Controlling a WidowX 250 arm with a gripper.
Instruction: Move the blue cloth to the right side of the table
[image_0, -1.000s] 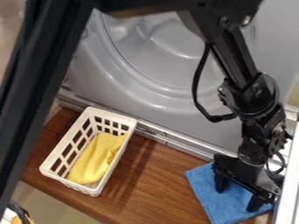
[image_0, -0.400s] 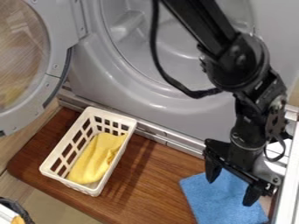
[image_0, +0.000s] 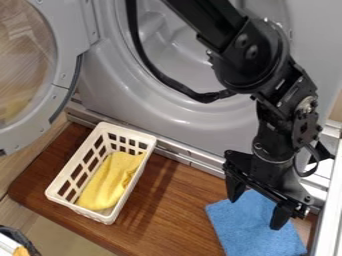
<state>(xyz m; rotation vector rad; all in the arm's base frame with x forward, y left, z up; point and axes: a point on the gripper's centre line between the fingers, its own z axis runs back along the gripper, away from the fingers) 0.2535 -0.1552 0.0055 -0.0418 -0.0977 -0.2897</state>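
You see the blue cloth (image_0: 248, 234) lying flat, plain and soft-looking, with fairly straight edges. Over it, your gripper (image_0: 258, 206) stands wide open, holding nothing.

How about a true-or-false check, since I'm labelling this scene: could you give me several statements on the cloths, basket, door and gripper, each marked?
1. The blue cloth lies to the right of the white basket in the camera view. True.
2. The blue cloth hangs over the basket's rim. False: it lies on the wooden surface.
3. The yellow cloth lies inside the basket. True.
4. The two fingers of the gripper are spread apart. True.
5. The round door at the left is shut. False: it stands open.
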